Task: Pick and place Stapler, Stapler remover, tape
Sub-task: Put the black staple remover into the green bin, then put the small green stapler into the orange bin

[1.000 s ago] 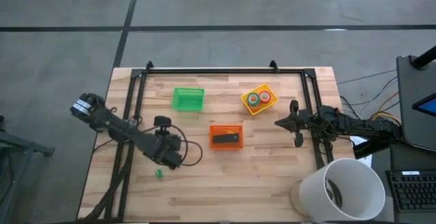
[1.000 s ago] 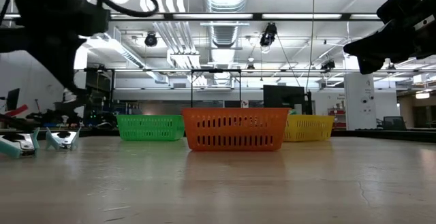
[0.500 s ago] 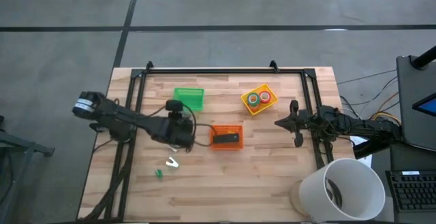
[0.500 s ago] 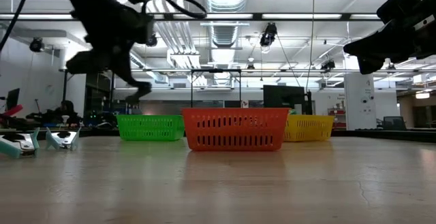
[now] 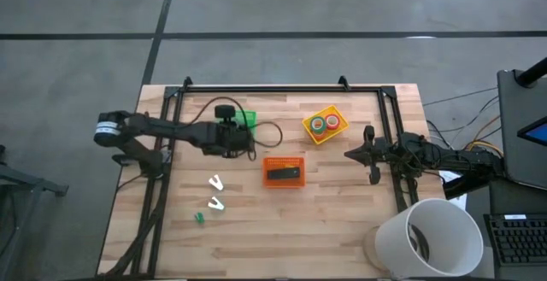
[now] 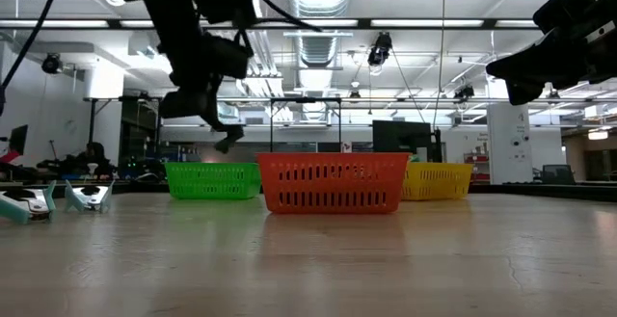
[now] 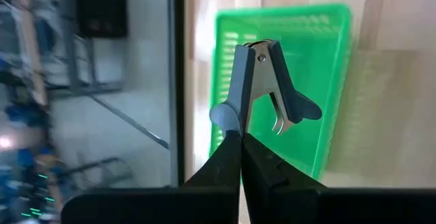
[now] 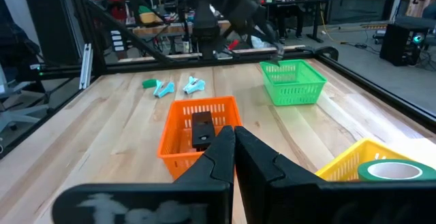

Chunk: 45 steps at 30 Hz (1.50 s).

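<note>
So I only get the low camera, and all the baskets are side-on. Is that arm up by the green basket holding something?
Observer: Yes. The left gripper is shut on a blue-grey staple remover, and it hangs over the green basket.
Operator: What's inside the orange basket?
Observer: A black stapler is lying flat in the orange basket.
Operator: And the yellow one?
Observer: Tape rolls are sitting in the yellow basket.
</note>
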Each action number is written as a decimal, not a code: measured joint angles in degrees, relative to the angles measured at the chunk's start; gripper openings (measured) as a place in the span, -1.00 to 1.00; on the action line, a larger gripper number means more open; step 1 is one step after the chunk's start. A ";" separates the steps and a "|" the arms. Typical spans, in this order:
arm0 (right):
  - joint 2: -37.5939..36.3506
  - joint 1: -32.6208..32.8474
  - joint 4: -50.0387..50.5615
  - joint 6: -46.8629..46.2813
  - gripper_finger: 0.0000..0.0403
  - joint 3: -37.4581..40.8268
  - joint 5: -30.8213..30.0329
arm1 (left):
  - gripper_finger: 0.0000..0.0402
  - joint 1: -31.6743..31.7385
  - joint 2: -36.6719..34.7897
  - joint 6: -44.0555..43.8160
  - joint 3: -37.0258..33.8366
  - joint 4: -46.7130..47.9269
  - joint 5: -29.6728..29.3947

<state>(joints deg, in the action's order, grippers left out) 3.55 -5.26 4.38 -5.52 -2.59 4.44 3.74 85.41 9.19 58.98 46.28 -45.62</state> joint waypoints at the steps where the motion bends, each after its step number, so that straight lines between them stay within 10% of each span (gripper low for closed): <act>1: 0.00 0.00 0.00 -0.01 -0.96 0.00 0.00 | -0.98 1.17 0.00 0.00 -0.13 -0.12 1.26; 16: 0.00 -0.02 0.01 -0.01 -0.96 0.00 0.01 | -0.97 13.62 0.50 1.09 -1.34 -9.17 12.24; 45: 0.00 0.00 0.00 0.00 -0.96 0.00 0.00 | -0.72 12.30 -0.28 -9.11 -3.38 -6.68 15.18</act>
<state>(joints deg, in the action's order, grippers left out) 3.55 -5.26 4.38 -5.52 -2.59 4.44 16.03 85.13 0.08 55.59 39.59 -30.44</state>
